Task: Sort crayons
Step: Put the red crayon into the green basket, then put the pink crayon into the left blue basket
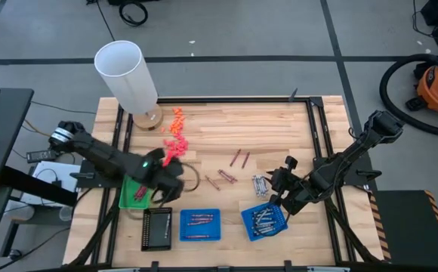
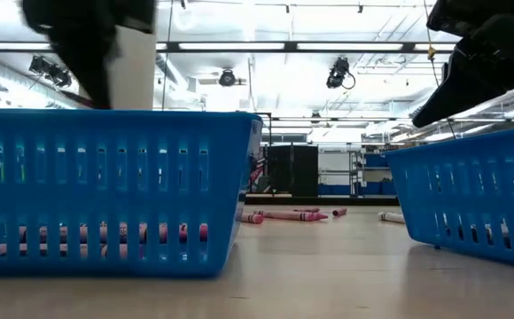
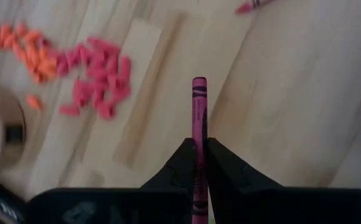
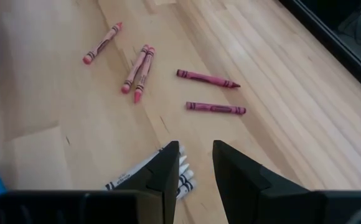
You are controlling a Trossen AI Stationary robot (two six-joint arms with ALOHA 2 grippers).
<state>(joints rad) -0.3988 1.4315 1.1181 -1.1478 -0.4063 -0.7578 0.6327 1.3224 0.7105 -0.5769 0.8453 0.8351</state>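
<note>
My left gripper (image 1: 172, 180) hovers beside the green tray (image 1: 131, 195), shut on a magenta crayon (image 3: 198, 106). My right gripper (image 1: 279, 190) is open and hangs over a small bunch of silvery grey crayons (image 4: 183, 177) that lie flat on the table; they also show in the high view (image 1: 260, 183). Its fingers stand above them and touch nothing. Loose magenta crayons (image 4: 216, 108) and brownish-red crayons (image 4: 137, 71) lie flat mid-table. The middle blue tray (image 1: 200, 225) holds brownish-red crayons. The right blue tray (image 1: 264, 221) holds grey ones. My left gripper pinches the magenta crayon between its two fingers, on the crayon's two sides near its rear half (image 3: 198, 148). The fingers lie along the crayon, whose front end sticks out past the fingertips. The crayon is lifted clear of the table.
A tall white cylinder (image 1: 128, 75) stands at the far left. A heap of orange and pink bits (image 1: 175, 134) lies beside it. A black tray (image 1: 157, 229) sits at the near edge, left of the blue trays. Bare wood lies at the far right.
</note>
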